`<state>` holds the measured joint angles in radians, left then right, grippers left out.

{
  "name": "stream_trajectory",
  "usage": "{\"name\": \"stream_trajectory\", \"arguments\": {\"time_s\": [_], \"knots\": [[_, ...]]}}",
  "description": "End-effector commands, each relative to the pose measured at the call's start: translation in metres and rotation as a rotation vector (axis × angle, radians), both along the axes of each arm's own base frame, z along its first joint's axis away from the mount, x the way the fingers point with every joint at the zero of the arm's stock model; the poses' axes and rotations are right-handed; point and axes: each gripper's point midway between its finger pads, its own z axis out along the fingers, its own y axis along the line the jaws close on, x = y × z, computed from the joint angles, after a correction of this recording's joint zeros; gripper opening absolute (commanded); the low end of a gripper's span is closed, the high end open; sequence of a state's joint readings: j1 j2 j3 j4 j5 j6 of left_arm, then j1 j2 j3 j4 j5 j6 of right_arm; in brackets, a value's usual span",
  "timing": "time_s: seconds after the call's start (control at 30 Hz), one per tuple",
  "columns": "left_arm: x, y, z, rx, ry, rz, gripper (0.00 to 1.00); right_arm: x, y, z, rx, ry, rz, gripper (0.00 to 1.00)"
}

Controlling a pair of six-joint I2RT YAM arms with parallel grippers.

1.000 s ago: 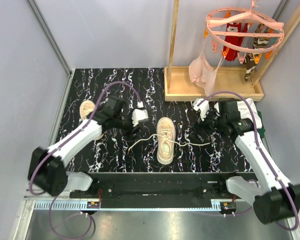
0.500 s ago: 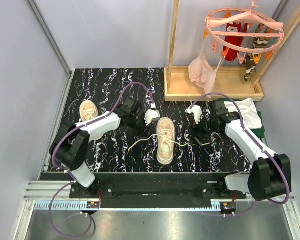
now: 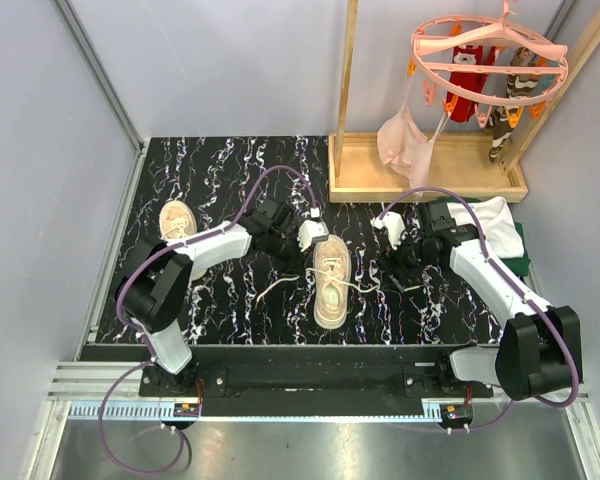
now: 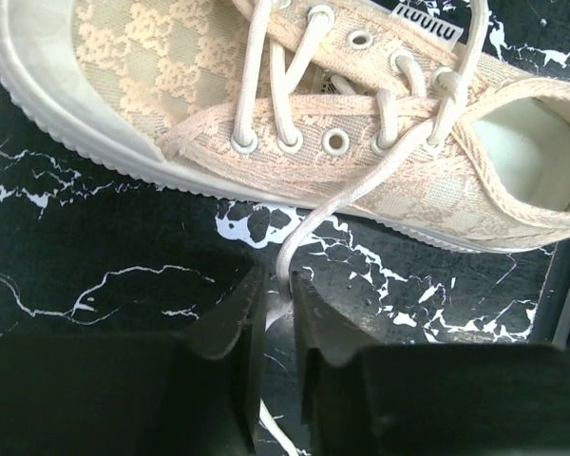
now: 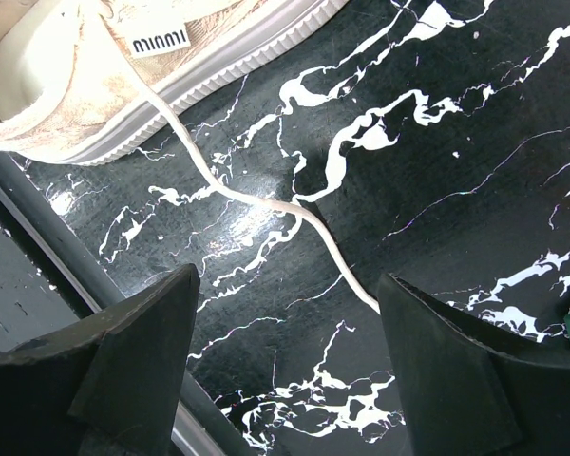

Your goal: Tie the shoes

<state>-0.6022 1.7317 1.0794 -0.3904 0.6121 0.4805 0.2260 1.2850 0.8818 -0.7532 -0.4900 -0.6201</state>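
Pinching a white lace strand (image 4: 356, 185) between nearly closed fingers, the left gripper (image 4: 277, 296) sits just beside the middle shoe (image 3: 331, 283), on its left flank near the eyelets. The strand runs from an upper eyelet down into the narrow gap between the jaws, and a short tail pokes out below them. In the left wrist view this shoe lies sideways, toe to the left, with the pale insole visible in its opening and the laces threaded but untied.

Right gripper (image 5: 290, 318): fingers (image 5: 142, 351) spread wide, holding nothing. It hangs just right of the middle shoe, over the black marble tabletop (image 3: 220, 170). The other lace strand (image 5: 266, 204) trails from the shoe's lacing across the marble, and its tip lies between the two spread fingers, touching neither.

The second shoe (image 3: 177, 222) sits well to the left of the middle shoe, toe pointing away from the arm bases, apart from both grippers.

A wooden tray base (image 3: 480, 182) stands behind and to the right of the middle shoe. The rack posts rise from it and a pink garment (image 3: 405, 140) hangs down into it. Above it a pink ring hanger (image 3: 490, 45) carries small clipped clothes. A white cloth (image 3: 495, 215) lies right of the middle shoe, past the right arm.
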Motion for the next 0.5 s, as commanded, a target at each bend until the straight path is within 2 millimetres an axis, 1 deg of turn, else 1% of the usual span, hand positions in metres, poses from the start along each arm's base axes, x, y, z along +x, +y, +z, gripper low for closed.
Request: {"name": "stream_trajectory", "arguments": {"time_s": [0.0, 0.03, 0.07, 0.13, 0.17, 0.23, 0.27, 0.33, 0.37, 0.47], "knots": [[0.01, -0.018, 0.018, -0.069, -0.04, -0.024, 0.1, 0.001, -0.001, -0.001, -0.003, -0.001, -0.007, 0.84], [0.009, -0.018, 0.02, -0.074, -0.038, -0.024, 0.02, 0.001, -0.002, -0.001, -0.004, -0.001, -0.007, 0.84], [0.009, -0.018, 0.022, -0.08, -0.04, -0.019, 0.0, 0.0, -0.001, -0.002, -0.004, 0.002, -0.007, 0.84], [0.005, -0.02, 0.031, -0.11, -0.039, -0.019, 0.0, 0.0, -0.001, -0.002, -0.004, 0.001, -0.007, 0.84], [0.004, -0.021, 0.039, -0.128, -0.048, -0.017, 0.0, 0.0, -0.002, -0.002, -0.002, 0.002, -0.009, 0.84], [-0.001, -0.023, 0.048, -0.163, -0.032, -0.007, 0.0, -0.001, -0.001, -0.002, 0.0, 0.009, -0.01, 0.84], [-0.002, -0.025, 0.058, -0.19, -0.047, -0.006, 0.0, -0.001, -0.001, -0.002, 0.003, 0.01, -0.01, 0.84], [-0.006, -0.029, 0.068, -0.243, -0.027, 0.014, 0.0, -0.002, 0.001, -0.002, 0.011, 0.019, -0.013, 0.83], [-0.007, -0.031, 0.078, -0.275, -0.039, 0.021, 0.0, -0.002, 0.001, -0.002, 0.014, 0.02, -0.013, 0.83], [-0.011, -0.038, 0.092, -0.354, -0.009, 0.049, 0.0, -0.004, 0.005, -0.001, 0.036, 0.021, -0.004, 0.82]]}}
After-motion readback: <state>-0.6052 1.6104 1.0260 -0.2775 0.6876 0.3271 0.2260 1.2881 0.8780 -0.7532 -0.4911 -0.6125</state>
